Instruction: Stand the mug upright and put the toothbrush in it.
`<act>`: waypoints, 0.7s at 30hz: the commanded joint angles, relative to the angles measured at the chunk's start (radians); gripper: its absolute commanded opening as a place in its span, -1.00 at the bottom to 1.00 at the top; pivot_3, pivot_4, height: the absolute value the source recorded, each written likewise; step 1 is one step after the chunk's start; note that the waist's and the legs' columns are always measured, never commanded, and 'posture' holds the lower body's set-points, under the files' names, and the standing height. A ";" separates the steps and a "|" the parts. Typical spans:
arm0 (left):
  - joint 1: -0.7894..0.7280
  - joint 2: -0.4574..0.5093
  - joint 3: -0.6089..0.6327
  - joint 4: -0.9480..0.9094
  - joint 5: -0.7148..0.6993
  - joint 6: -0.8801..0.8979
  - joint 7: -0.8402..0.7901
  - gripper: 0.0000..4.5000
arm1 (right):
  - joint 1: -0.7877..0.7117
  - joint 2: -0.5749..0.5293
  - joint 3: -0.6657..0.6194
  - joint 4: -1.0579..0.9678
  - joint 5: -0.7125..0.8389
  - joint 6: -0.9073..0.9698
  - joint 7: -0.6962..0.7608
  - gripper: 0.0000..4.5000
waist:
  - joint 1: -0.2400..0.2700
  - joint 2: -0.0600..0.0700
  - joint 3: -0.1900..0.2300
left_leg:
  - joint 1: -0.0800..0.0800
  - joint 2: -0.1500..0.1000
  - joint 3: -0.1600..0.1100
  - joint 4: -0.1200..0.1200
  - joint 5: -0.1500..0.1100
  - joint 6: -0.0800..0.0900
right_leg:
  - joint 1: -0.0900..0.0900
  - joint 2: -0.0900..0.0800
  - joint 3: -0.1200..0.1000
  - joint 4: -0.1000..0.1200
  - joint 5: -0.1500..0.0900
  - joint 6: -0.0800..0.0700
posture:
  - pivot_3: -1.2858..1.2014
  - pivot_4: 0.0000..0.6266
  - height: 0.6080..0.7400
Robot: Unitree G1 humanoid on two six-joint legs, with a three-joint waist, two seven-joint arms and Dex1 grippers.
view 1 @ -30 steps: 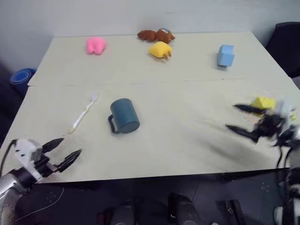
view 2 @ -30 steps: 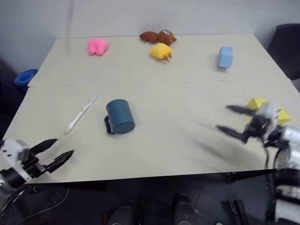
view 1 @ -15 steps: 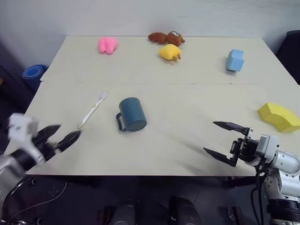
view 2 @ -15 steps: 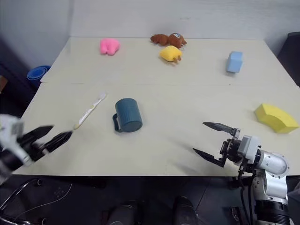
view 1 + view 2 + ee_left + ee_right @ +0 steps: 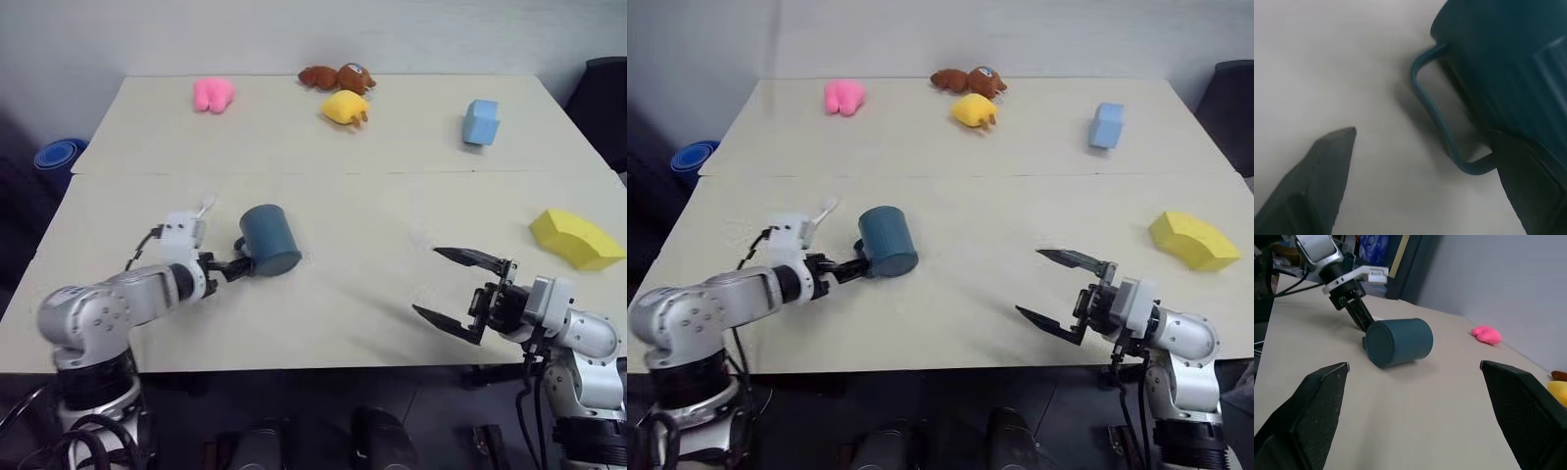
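Two pale wooden tabletops (image 5: 392, 137), butted end to end, span most of the head views, and the biggest change on them is the left arm: a second ago the left gripper (image 5: 238, 265) hung off the near edge at the lower left of the frame, and now it has swung in over the table to the dark teal-blue cylindrical mug (image 5: 268, 239), which lies on its side left of centre. In the left wrist view its black fingers (image 5: 1322, 181) stand wide, straddling the mug's loop handle (image 5: 1442, 129), one tip on bare table, the other against the mug's body; nothing is clamped yet.

The right gripper (image 5: 458, 291) has drawn in from the blurred right edge to hover at the lower right, jaws spread wide and empty, pointing across toward the mug.

The mug itself has not moved. The slim white toothbrush (image 5: 205, 207) lies just beyond the left wrist, at the mug's left; only its bristle end peeks out above the wrist housing.

Smaller bystanders are unmoved: a yellow foam wedge (image 5: 577, 237) at right, a light blue foam block (image 5: 479, 121), and pink (image 5: 212, 94), yellow (image 5: 342, 107) and brown (image 5: 333, 76) plush toys along the top.

My reading: the reach is done, and closing on the handle to tip the mug upright comes next.
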 commanded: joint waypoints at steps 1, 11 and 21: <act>-0.020 -0.033 -0.028 0.038 0.078 -0.005 0.017 1.00 | 0.025 -0.006 0.000 -0.077 0.014 0.026 -0.053 0.99 | 0.004 0.000 0.000 | 0.000 0.000 0.000 0.000 0.000 0.000 | 0.000 0.000 0.000 0.000 0.000 0.000 | 0.03 -0.52 1.00; -0.092 -0.074 -0.221 0.239 0.229 -0.135 -0.066 0.36 | 0.057 -0.009 0.017 -0.141 0.013 0.072 -0.128 1.00 | 0.021 0.002 -0.001 | 0.014 -0.001 0.004 -0.003 0.002 -0.001 | 0.017 0.000 -0.001 -0.006 0.000 0.000 | 0.03 -0.52 1.00; -0.138 -0.104 -0.230 0.306 0.259 -0.190 -0.192 -0.95 | 0.074 -0.015 0.020 -0.162 0.010 0.095 -0.163 1.00 | 0.022 0.002 -0.002 | 0.014 -0.001 0.003 -0.003 0.002 -0.001 | 0.018 0.000 -0.001 -0.007 0.000 0.000 | 0.03 -0.52 1.00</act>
